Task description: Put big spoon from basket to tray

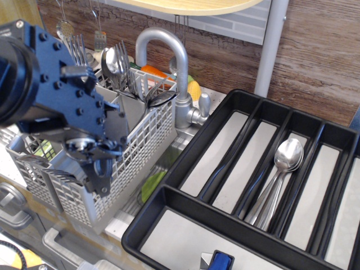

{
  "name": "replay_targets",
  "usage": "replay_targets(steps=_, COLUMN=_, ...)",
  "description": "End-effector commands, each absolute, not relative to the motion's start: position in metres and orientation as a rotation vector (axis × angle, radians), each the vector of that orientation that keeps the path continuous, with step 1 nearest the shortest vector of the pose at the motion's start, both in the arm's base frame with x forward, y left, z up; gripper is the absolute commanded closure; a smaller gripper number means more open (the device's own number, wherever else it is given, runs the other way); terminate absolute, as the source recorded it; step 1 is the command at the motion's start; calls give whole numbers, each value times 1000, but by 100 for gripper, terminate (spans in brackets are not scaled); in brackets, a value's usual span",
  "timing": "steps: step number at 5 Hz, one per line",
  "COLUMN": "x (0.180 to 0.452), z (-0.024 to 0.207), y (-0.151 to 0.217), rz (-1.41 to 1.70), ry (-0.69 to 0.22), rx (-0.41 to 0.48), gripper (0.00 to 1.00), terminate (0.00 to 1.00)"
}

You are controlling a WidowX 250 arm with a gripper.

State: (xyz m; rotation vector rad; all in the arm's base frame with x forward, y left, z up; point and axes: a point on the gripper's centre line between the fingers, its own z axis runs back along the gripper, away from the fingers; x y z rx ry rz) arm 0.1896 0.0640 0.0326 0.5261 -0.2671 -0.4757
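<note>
Wood-panelled wall backs a counter with a chrome tap (169, 62). Polished steel big spoons (281, 174) lie in one long slot of the wide black plastic tray (185, 230); another steel spoon (112, 61) stands upright among forks in the light grey perforated basket (140, 143). Over the basket's near side hangs the dark blue gripper (97, 169); whether its jaws are spread or pinching, I cannot tell.

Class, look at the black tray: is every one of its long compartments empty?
No. Big spoons already lie stacked in one long compartment of the tray, bowls toward the back wall.
</note>
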Motion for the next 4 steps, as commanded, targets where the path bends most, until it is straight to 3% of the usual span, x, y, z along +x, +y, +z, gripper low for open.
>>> replay_targets(steps=1, x=196, z=28, y=66, rz=-507, ry=-301, rx=573, gripper=0, terminate=0)
replay_targets(steps=2, x=204, z=22, y=77, rz=-556, ry=-321, rx=619, gripper=0, terminate=0)
replay_targets(steps=3, x=217, z=21, y=86, rz=-586, ry=-329, rx=602, gripper=0, terminate=0)
replay_targets(steps=4, x=225, z=26, y=90, rz=-587, ry=-322, rx=562, gripper=100, terminate=0)
